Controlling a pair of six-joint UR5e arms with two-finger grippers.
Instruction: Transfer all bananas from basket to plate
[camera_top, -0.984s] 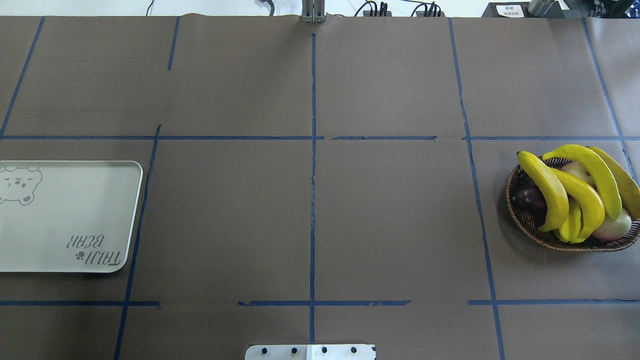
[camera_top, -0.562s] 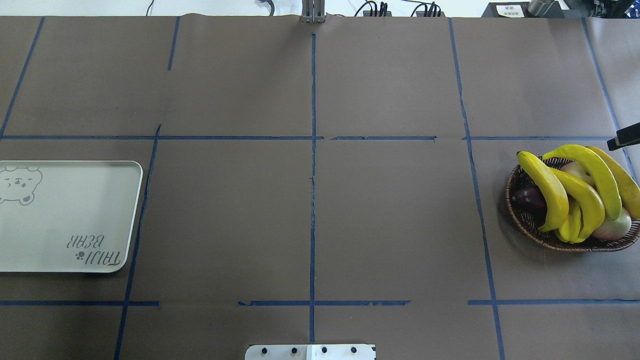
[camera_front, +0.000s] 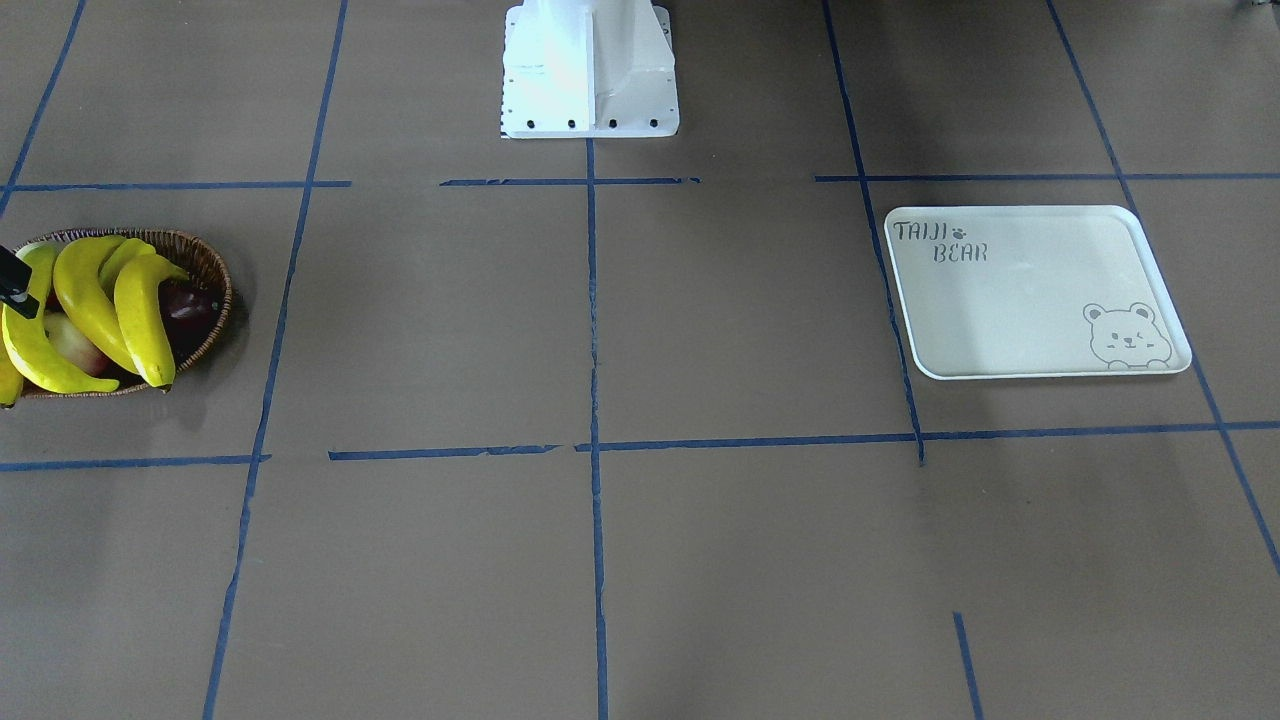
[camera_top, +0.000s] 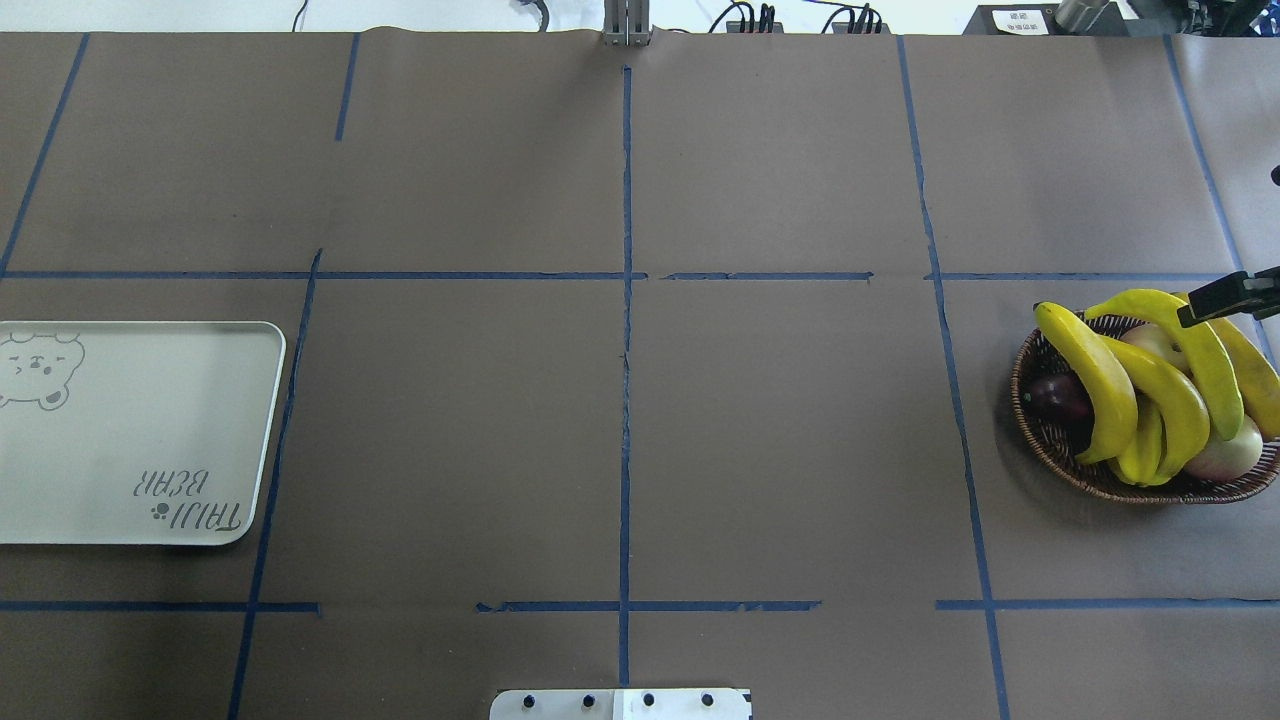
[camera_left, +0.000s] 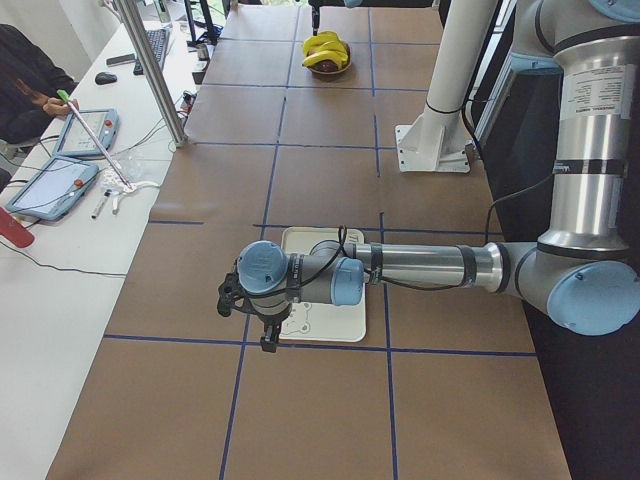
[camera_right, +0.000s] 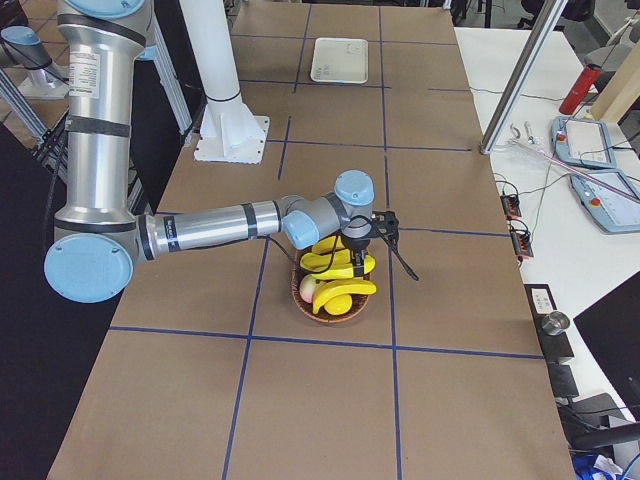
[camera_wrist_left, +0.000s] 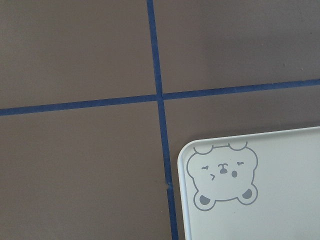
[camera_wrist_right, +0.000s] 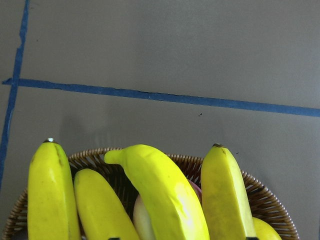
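Note:
Several yellow bananas (camera_top: 1100, 375) lie heaped in the brown wicker basket (camera_top: 1050, 440) at the table's right edge, also seen in the front-facing view as bananas (camera_front: 140, 300) in the basket (camera_front: 205, 250). My right gripper (camera_top: 1215, 303) reaches in from the right, just over the back ends of the bananas. In the right wrist view two dark fingertips (camera_wrist_right: 114, 238) sit wide apart at the bottom edge, so it is open and holds nothing. The off-white plate (camera_top: 140, 430) lies empty at the far left. My left gripper (camera_left: 265, 320) hovers over the plate's (camera_left: 335, 325) bear end; I cannot tell its state.
A dark purple fruit (camera_top: 1055, 395) and a pinkish fruit (camera_top: 1225, 455) share the basket. The white robot base (camera_front: 590, 70) stands at the table's middle edge. Blue tape lines cross the brown table. A person and tablets (camera_left: 60, 180) are at a side desk.
My right gripper's finger came in from the right edge and moved left and nearer, until it is over the bananas' back ends. The basket, bananas and plate stayed put.

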